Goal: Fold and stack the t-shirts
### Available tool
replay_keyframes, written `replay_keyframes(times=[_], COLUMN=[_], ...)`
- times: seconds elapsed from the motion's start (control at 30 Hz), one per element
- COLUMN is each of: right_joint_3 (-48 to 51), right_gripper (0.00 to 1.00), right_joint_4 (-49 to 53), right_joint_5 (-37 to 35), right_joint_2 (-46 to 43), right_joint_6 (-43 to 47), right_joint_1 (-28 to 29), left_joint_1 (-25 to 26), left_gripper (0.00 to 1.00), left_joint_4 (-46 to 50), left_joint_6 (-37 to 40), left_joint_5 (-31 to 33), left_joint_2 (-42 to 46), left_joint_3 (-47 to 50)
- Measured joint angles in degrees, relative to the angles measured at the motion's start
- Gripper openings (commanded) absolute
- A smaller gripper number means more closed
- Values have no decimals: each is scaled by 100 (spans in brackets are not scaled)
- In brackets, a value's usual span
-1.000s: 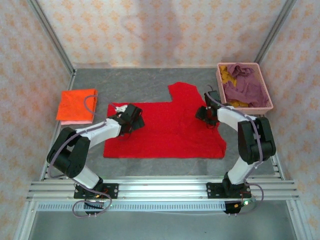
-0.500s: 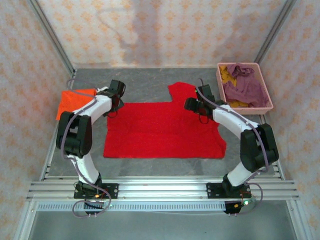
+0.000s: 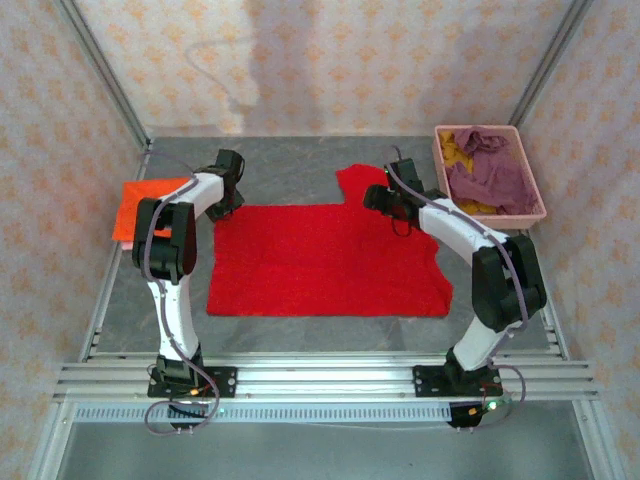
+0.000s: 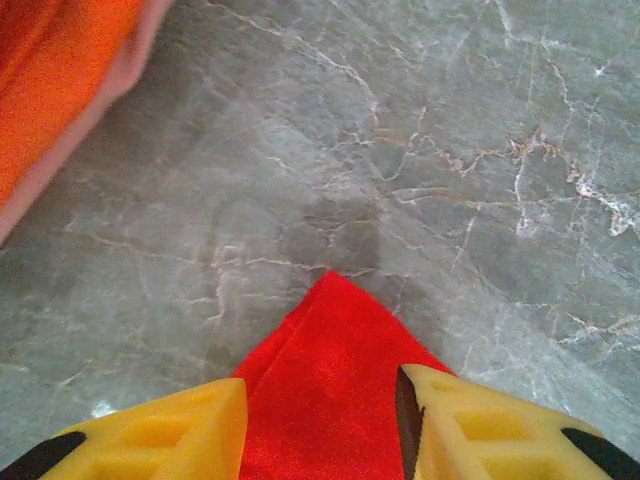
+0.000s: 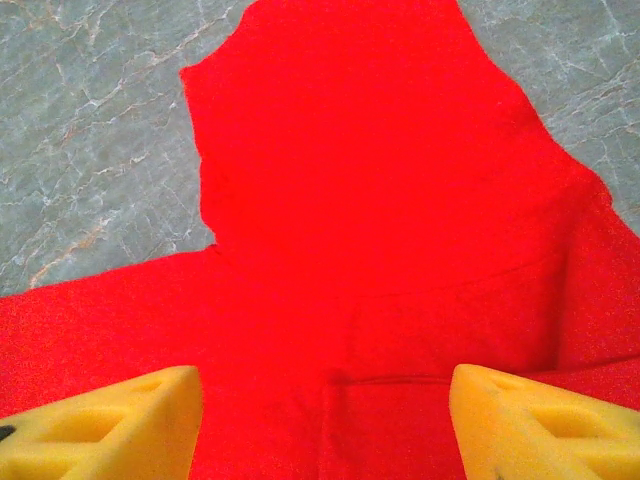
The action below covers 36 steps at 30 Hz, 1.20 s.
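Note:
A bright red t-shirt [image 3: 330, 260] lies spread flat mid-table, one sleeve [image 3: 362, 185] pointing away from the arms. My left gripper [image 3: 228, 192] is at the shirt's far left corner. In the left wrist view that red corner [image 4: 330, 340] lies flat between the yellow fingers [image 4: 190, 430] of the left gripper [image 4: 320, 400], jaws apart. My right gripper [image 3: 385, 198] hovers open by the sleeve; the red cloth [image 5: 380, 200] runs between the spread fingers of the right gripper [image 5: 325, 400]. A folded orange t-shirt [image 3: 140, 205] rests on a pale pink one [image 4: 120, 75] at the left.
A pink basket [image 3: 538, 190] at the far right holds a mauve-purple shirt [image 3: 490, 170] and a mustard yellow one [image 3: 455, 148]. Grey marbled tabletop [image 3: 290, 165] lies bare beyond the red shirt. Metal frame posts and patterned walls enclose the table.
My left arm swung from the red shirt's left part out to its far left corner, its jaws narrowing. My right gripper moved farther away and leftward, to the sleeve.

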<state>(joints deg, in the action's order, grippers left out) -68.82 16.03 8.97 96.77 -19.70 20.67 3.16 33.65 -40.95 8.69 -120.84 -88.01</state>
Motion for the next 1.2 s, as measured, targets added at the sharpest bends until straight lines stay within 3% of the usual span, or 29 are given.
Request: replay_keyframes(times=[0.27, 0.6, 0.83, 1.2], right_joint_3=[0, -59, -92, -94], right_gripper=[67, 67, 67, 67], right_joint_4=[-92, -87, -90, -92], right_joint_5=[7, 107, 153, 197], right_joint_2=[70, 400, 411, 413], right_joint_6=[-105, -199, -284, -367], right_joint_1=[20, 20, 20, 20], left_joint_1=[-92, -201, -216, -243], left_gripper=[43, 44, 53, 46], left_joint_4=[44, 199, 221, 306], left_joint_6=[31, 28, 28, 28], left_joint_5=[-85, -101, -170, -225], left_joint_2=[-496, -518, -474, -201], left_joint_3=[-656, -673, -669, -667])
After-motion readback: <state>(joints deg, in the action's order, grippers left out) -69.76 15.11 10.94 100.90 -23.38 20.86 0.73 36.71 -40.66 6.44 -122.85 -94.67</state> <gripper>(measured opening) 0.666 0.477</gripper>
